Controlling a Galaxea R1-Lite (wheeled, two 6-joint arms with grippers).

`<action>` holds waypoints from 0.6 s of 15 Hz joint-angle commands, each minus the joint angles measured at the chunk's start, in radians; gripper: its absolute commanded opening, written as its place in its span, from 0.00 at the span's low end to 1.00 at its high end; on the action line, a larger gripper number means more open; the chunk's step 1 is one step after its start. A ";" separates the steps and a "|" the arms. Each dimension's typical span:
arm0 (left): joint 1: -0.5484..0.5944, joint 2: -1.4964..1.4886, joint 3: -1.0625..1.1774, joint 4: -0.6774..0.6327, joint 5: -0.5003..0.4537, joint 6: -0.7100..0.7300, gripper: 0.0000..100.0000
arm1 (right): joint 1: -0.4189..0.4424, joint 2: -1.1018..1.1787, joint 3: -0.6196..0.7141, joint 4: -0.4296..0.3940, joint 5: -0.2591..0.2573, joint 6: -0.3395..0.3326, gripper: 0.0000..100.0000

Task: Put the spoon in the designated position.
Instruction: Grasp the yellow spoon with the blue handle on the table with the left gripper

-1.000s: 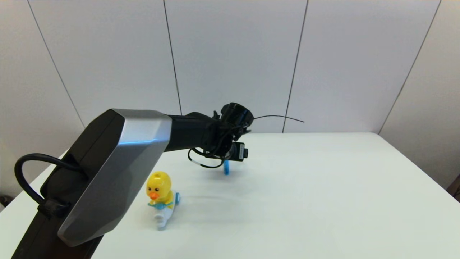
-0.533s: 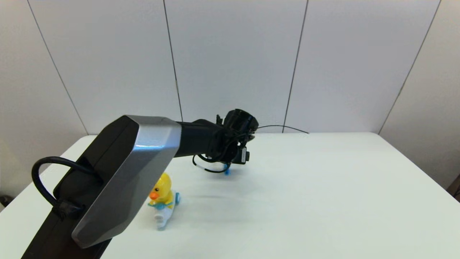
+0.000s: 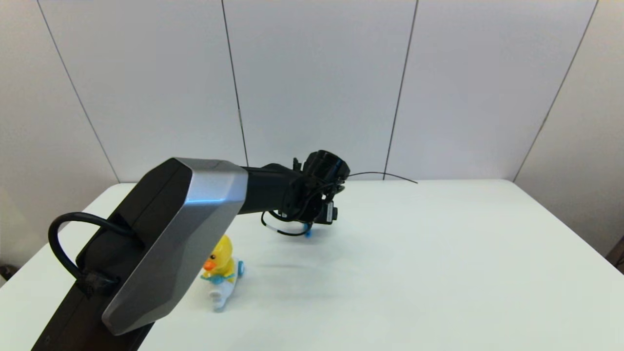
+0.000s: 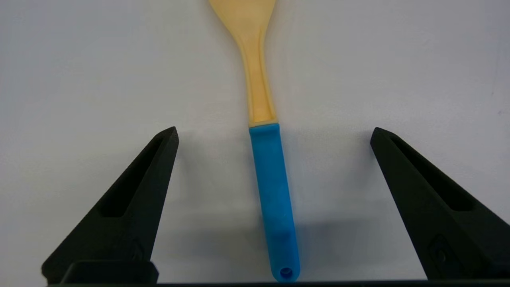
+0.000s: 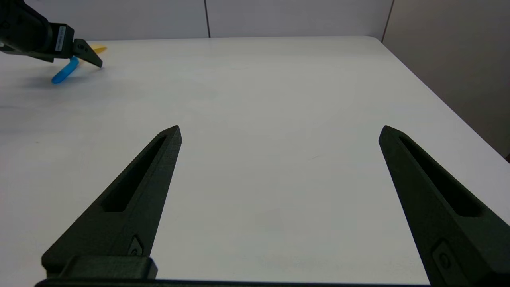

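Left gripper (image 4: pixel 273 133) w/ fingers spread wide, holding nothing, low over the table (image 3: pixel 438 253) at mid-left, far side. Spoon (image 4: pixel 267 159) lies flat on the table btwn the fingers, touching neither; blue handle toward the wrist, yellow bowl pointing away. Duck (image 3: pixel 220 268) sits nearer, left of it, apart. Right gripper (image 5: pixel 279 131) also wide open, empty, over the table's right part.

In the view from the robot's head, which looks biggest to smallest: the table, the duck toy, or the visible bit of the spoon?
1. Table.
2. Duck, partly hidden behind the left arm.
3. Spoon: only a blue sliver peeks out under the left claw. It lies farther from the camera, so the view understates it.
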 commanded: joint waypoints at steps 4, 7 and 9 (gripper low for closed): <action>0.016 -0.007 0.000 0.004 -0.002 0.004 0.00 | 0.000 0.002 0.002 0.000 0.000 0.000 1.00; 0.022 -0.014 0.000 0.006 -0.003 0.008 0.00 | 0.000 0.002 0.002 0.000 0.000 0.000 1.00; 0.026 -0.016 -0.001 0.006 -0.003 0.010 0.00 | 0.000 0.002 0.002 0.000 0.000 0.000 1.00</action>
